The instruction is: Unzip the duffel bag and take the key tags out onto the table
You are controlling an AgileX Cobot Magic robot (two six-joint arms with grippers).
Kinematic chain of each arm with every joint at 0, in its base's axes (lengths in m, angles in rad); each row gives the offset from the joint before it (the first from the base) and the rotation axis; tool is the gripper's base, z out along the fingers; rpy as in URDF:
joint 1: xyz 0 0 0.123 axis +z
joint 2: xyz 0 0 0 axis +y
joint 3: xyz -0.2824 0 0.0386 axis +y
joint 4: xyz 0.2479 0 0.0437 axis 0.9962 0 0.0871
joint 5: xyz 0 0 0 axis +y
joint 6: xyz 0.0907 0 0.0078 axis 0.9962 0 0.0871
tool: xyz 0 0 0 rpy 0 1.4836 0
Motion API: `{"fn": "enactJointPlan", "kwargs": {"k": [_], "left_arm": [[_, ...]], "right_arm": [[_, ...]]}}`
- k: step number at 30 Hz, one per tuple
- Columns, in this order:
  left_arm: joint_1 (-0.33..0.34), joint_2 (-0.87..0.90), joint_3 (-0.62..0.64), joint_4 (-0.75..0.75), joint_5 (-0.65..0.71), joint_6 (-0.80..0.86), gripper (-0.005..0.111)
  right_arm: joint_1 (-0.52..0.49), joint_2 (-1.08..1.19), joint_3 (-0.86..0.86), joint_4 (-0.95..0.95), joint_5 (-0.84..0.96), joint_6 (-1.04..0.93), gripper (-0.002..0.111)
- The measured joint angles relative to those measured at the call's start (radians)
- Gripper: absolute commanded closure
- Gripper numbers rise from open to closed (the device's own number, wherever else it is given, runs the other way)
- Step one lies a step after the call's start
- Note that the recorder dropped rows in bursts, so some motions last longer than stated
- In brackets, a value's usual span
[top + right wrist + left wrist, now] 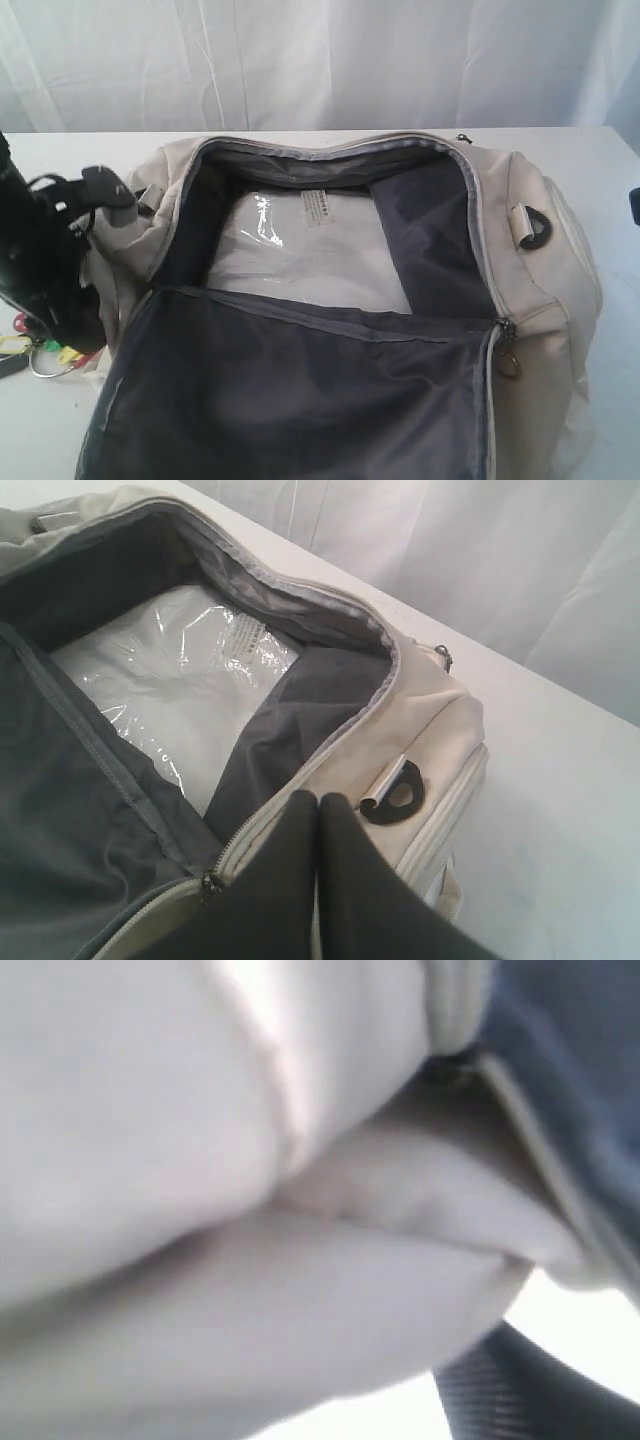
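8 o'clock on the counter [30, 430]: left arm [35, 265] masks most of the key tags [68, 354]; left gripper [60, 335] is one dark mass, jaws unreadable. Left wrist view: mostly blurred duffel bag [250, 1260] fabric. Exterior view clips its flap [300, 400] at 6 o'clock. Inner label [318, 207] too small to read.

Exterior looks down into duffel bag [570, 260]; right wrist shares interior, nearer; left wrist against fabric.
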Motion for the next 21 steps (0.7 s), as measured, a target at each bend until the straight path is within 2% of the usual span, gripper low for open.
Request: {"fn": "enactJointPlan", "kwargs": {"k": [5,7,12,16,21], "left_arm": [[0.000,-0.067,-0.126,0.003,0.132,-0.066,0.043],[0.000,-0.087,-0.168,0.022,0.161,-0.091,0.046],[0.000,-0.133,-0.248,0.128,0.244,-0.202,0.075],[0.000,-0.182,-0.293,0.172,0.305,-0.255,0.107],[0.000,-0.332,-0.271,0.160,0.254,-0.270,0.107]], "right_arm": [[0.000,0.000,0.000,0.000,0.000,0.002,0.108],[0.000,0.000,0.000,0.000,0.000,0.002,0.108],[0.000,0.000,0.000,0.000,0.000,0.002,0.108],[0.000,0.000,0.000,0.000,0.000,0.002,0.108],[0.000,0.000,0.000,0.000,0.000,0.002,0.108]]}}
